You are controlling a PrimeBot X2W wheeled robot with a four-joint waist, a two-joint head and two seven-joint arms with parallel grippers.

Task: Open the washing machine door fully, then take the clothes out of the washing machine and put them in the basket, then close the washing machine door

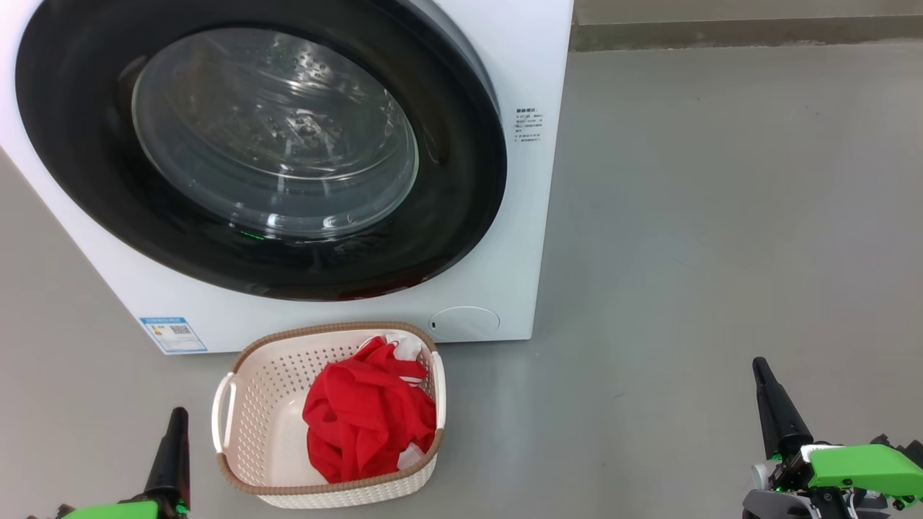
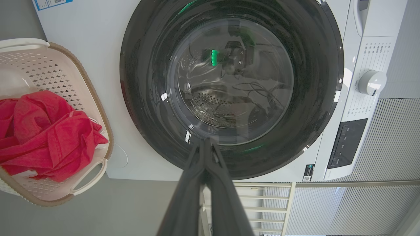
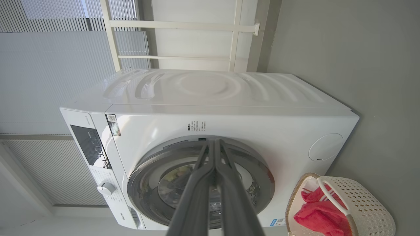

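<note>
The white washing machine (image 1: 519, 216) stands on the floor with its black-rimmed round door (image 1: 108, 202) standing slightly ajar from the front. Through the glass I see bare steel drum. The red clothes (image 1: 368, 418) lie heaped in the cream basket (image 1: 259, 382), which sits on the floor just in front of the machine. My left gripper (image 1: 177, 414) is shut and empty, low to the left of the basket. My right gripper (image 1: 758, 364) is shut and empty, well off to the right. The door (image 2: 144, 108), the clothes (image 2: 42, 131) and my left gripper (image 2: 205, 141) appear in the left wrist view; the right wrist view has the machine (image 3: 229, 98), the basket (image 3: 367, 203) and my right gripper (image 3: 215, 142).
Grey floor (image 1: 721, 216) stretches to the right of the machine, up to a wall base at the back. A blue sticker (image 1: 173, 334) and a round cap (image 1: 464, 322) sit low on the machine's front. The control panel with a white knob (image 2: 371, 82) is above the door.
</note>
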